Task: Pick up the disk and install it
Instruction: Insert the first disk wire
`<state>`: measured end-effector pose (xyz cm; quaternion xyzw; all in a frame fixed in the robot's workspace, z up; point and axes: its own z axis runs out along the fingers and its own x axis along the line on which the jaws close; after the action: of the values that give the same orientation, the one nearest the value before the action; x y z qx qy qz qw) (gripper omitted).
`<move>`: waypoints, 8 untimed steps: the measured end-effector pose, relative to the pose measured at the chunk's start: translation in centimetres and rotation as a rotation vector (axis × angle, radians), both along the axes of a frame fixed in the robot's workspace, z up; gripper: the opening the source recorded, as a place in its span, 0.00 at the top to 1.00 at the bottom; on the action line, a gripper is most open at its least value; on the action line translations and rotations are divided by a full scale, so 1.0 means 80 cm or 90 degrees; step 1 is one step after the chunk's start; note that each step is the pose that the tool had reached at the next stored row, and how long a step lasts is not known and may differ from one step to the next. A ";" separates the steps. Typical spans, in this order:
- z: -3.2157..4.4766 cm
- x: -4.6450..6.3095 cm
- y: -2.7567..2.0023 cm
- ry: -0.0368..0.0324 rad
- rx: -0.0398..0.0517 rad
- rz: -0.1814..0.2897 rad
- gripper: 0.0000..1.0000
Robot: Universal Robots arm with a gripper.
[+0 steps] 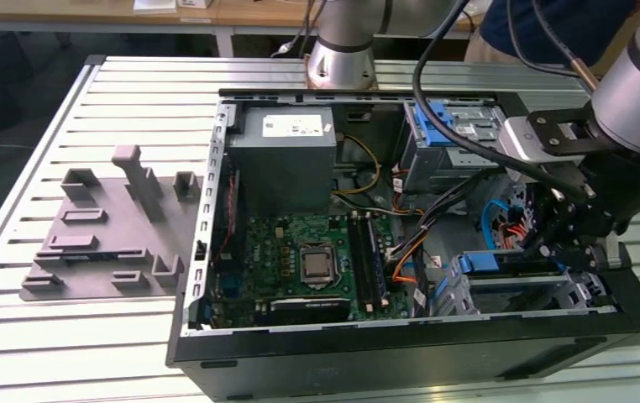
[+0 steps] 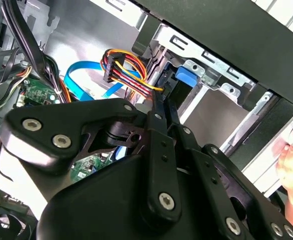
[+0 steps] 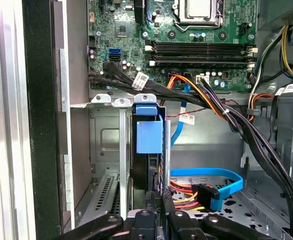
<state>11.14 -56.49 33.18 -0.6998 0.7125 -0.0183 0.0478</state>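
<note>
- Disk [image 3: 149, 150] stands on edge in the metal drive cage [image 3: 106, 135] at the lower front corner of the open computer case [image 1: 410, 353]; its blue carrier tab faces the first wrist camera
- End effector [image 3: 156, 200] sits right at the near edge of the disk, its black fingers [image 2: 161, 125] drawn narrowly together around that edge, so it appears clenched on the disk
- In the exterior view the end effector [image 1: 561, 243] hangs over the cage at the view's right side of the case, with the blue rails of the disk [image 1: 511, 262] just below it
- A blue data cable [image 3: 211, 180] and a red-yellow-black wire bundle [image 2: 124, 70] lie close beside the disk
- Motherboard [image 1: 309, 260] and grey power-supply box [image 1: 286, 159] fill the middle of the case
- The case rests on a slatted bench [image 1: 74, 336], next to a grey fixture plate [image 1: 107, 227]
- A person's hand [image 2: 292, 165] shows at the edge of the second wrist view
</note>
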 end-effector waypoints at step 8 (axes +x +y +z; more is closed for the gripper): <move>-0.0029 0.000 -0.0001 0.0033 0.0000 0.000 0.84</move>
<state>11.14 -56.50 32.95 -0.6999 0.7126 -0.0165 0.0459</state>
